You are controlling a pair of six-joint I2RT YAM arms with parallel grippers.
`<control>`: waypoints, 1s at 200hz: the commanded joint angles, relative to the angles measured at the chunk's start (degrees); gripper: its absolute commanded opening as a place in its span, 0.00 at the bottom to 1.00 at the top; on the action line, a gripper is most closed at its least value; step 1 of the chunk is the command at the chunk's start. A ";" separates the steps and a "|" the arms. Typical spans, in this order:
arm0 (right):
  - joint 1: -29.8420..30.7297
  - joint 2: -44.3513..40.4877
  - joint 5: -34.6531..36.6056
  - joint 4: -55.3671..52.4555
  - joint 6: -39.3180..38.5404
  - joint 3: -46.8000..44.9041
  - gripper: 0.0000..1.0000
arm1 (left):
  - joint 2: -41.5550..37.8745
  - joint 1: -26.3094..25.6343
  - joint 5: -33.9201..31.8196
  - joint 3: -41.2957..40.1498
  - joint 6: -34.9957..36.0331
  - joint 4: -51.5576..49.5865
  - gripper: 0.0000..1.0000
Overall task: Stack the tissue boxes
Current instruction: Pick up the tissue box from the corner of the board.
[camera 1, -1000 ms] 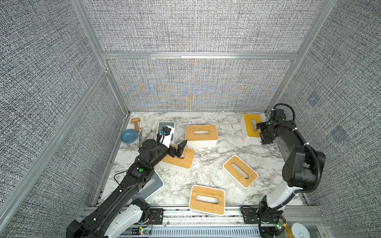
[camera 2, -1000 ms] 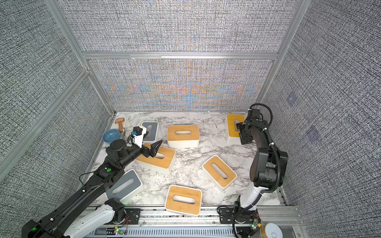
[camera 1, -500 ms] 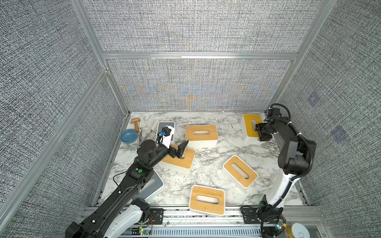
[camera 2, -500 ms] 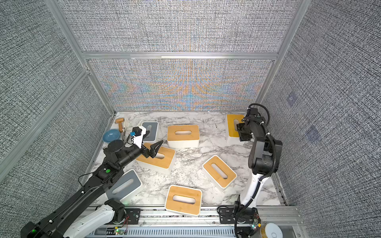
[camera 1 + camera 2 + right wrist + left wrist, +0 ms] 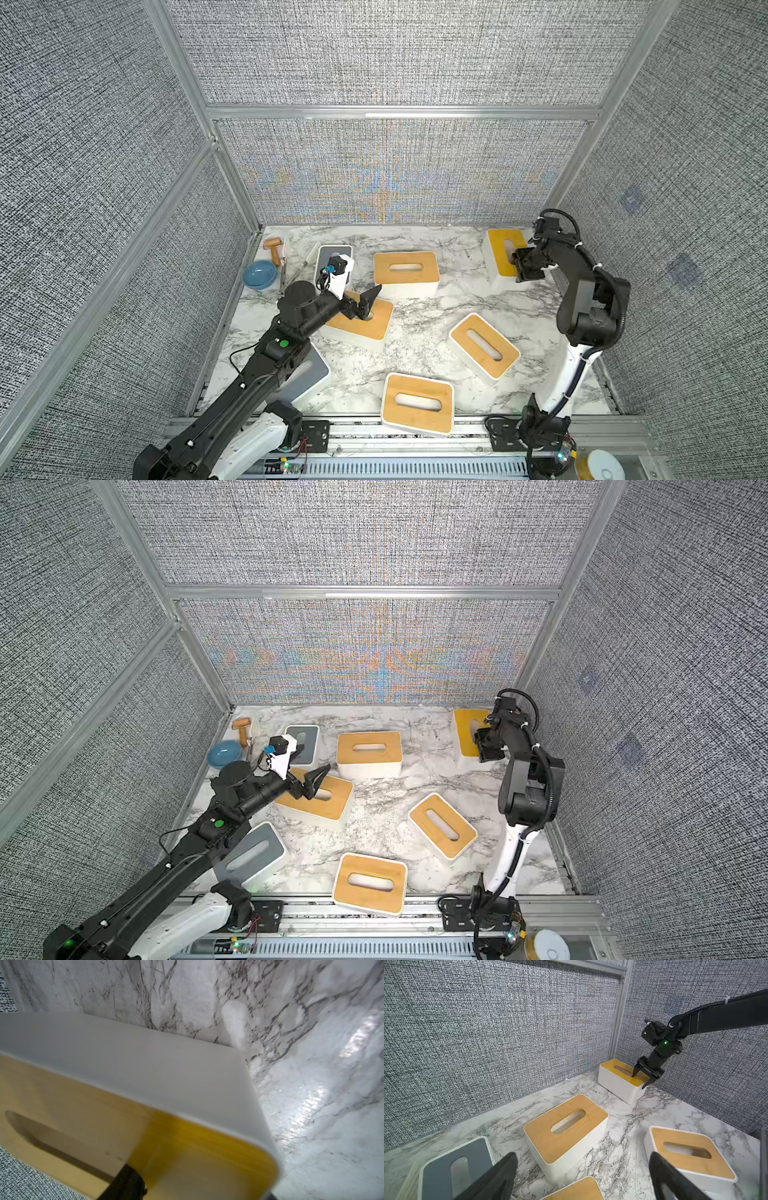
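Observation:
Several white tissue boxes lie singly on the marble table, none on another. Tan-lidded ones sit at back centre [image 5: 406, 268], back right [image 5: 502, 249], middle left [image 5: 374, 328], middle right [image 5: 484, 351] and front [image 5: 417, 403]; grey-lidded ones at back left [image 5: 332, 253] and front left [image 5: 309, 372]. My right gripper [image 5: 524, 266] [image 5: 638, 1081] is closing on the back-right box [image 5: 618, 1079]: one finger in the lid slot, the other outside the end wall. My left gripper [image 5: 368, 303] [image 5: 582, 1167] hangs open above the middle-left box, holding nothing.
A blue bowl [image 5: 259, 274] and a wooden-handled tool [image 5: 274, 247] lie in the back left corner. Grey fabric walls close in three sides, the back one just behind the back-right box. An aluminium rail [image 5: 415, 428] runs along the front edge.
The right gripper's jaws are closing on the end of the back-right box and that arm's elbow has swung back. The left arm has stayed almost still.

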 commanded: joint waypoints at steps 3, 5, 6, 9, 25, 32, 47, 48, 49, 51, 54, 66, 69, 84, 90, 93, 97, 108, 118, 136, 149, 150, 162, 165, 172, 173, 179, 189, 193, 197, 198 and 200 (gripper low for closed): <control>0.08 -0.09 -0.18 -2.48 0.38 0.19 0.44 | -0.21 0.16 0.73 0.06 -0.43 1.98 1.00; 0.10 -0.26 -0.10 -2.52 0.33 0.19 0.43 | -0.20 0.16 0.76 0.08 -0.41 1.99 1.00; 0.06 -0.28 -0.03 -2.53 0.28 0.19 0.43 | -0.20 0.16 0.75 0.08 -0.44 2.00 1.00; 0.16 -0.55 0.22 -2.71 0.20 0.20 0.43 | -0.20 0.15 0.78 0.02 -0.47 1.99 1.00; 0.11 -1.93 1.35 -3.38 -0.06 0.11 0.43 | -0.20 0.10 1.00 0.02 -0.56 2.08 0.99; 0.16 -2.55 1.79 -3.69 -0.26 0.24 0.43 | -0.20 0.10 1.18 0.00 -0.64 2.01 1.00; 0.15 -3.28 2.23 -4.75 -0.97 1.00 0.43 | -0.20 0.16 1.26 0.08 -0.72 2.09 1.00; 0.17 -3.29 2.24 -4.79 -1.03 1.08 0.43 | -0.20 0.16 1.26 0.08 -0.77 2.09 1.00; 0.14 -3.38 2.19 -4.94 -1.10 1.16 0.43 | -0.20 0.12 1.26 0.04 -0.75 2.09 1.00; 0.18 -3.45 2.25 -5.16 -1.20 1.36 0.43 | -0.20 0.09 1.26 0.03 -0.78 2.22 1.00; 0.17 -3.51 2.36 -5.51 -1.23 1.60 0.43 | -0.20 0.14 1.27 0.01 -0.82 2.18 1.00; 0.11 -3.48 2.87 -7.31 -1.57 2.82 0.43 | -0.22 0.14 1.39 -0.05 -0.95 2.26 0.99; 0.08 -3.48 2.96 -7.69 -1.67 3.07 0.43 | -0.21 0.16 1.36 -0.08 -0.99 2.27 0.99; 0.12 -3.26 2.70 -9.54 -2.30 4.34 0.43 | -0.16 0.08 1.53 -0.01 -1.05 2.29 1.00; 0.09 -3.28 2.61 -9.89 -2.61 4.66 0.42 | -0.11 0.09 1.53 -0.08 -1.01 2.36 0.99; 0.09 -3.30 2.46 -9.98 -2.73 4.75 0.42 | -0.11 0.14 1.45 -0.09 -1.05 2.36 1.00; 0.10 -3.46 2.50 -10.13 -2.85 4.85 0.42 | -0.11 0.15 1.36 -0.14 -1.02 2.33 1.00; 0.06 -3.75 2.59 -10.70 -3.35 4.85 0.42 | -0.01 0.14 1.27 -0.02 -1.08 2.10 0.99; 0.04 -4.02 2.72 -11.32 -3.91 5.01 0.41 | 0.06 0.12 1.35 -0.06 -1.07 2.10 1.00; 0.08 -5.09 2.78 -12.37 -6.45 6.15 0.39 | 0.15 0.10 1.42 -0.13 -1.07 2.19 0.99; 0.20 -6.05 3.41 -13.22 -9.46 7.62 0.37 | 0.24 0.13 1.35 -0.14 -1.17 2.14 1.00; 0.19 -6.17 3.44 -13.24 -9.71 7.69 0.36 | 0.24 0.15 1.35 -0.11 -1.17 2.16 1.00; 0.51 -7.57 3.80 -13.38 -12.73 8.34 0.35 | 0.50 0.10 1.52 -0.01 -1.25 2.10 0.99; 0.46 -7.93 3.87 -13.37 -14.10 8.51 0.35 | 0.50 0.15 1.57 -0.01 -1.24 2.09 1.00; 0.70 -8.69 4.33 -13.58 -15.90 8.97 0.35 | 0.59 0.16 1.69 -0.05 -1.25 2.14 1.00; 0.75 -8.85 4.38 -13.60 -16.27 9.07 0.35 | 0.59 0.17 1.70 -0.07 -1.25 2.16 0.99; 1.06 -9.56 4.93 -13.82 -18.22 9.55 0.35 | 0.68 0.15 1.70 -0.05 -1.35 2.13 0.99; 1.61 -10.43 5.35 -14.61 -21.50 10.74 0.34 | 0.68 0.16 1.79 -0.07 -1.35 2.15 0.99; 1.84 -10.63 5.53 -15.07 -22.79 11.43 0.34 | 0.68 0.15 1.79 -0.06 -1.34 2.09 1.00; 2.20 -10.91 5.65 -15.43 -24.23 12.07 0.34 | 0.68 0.12 1.79 -0.03 -1.36 2.17 1.00; 2.25 -10.97 5.66 -15.53 -24.61 12.20 0.33 | 0.68 0.10 1.79 -0.02 -1.36 2.13 1.00; 2.44 -11.06 5.64 -15.65 -25.40 12.51 0.33 | 0.68 0.10 1.79 -0.05 -1.39 2.17 0.99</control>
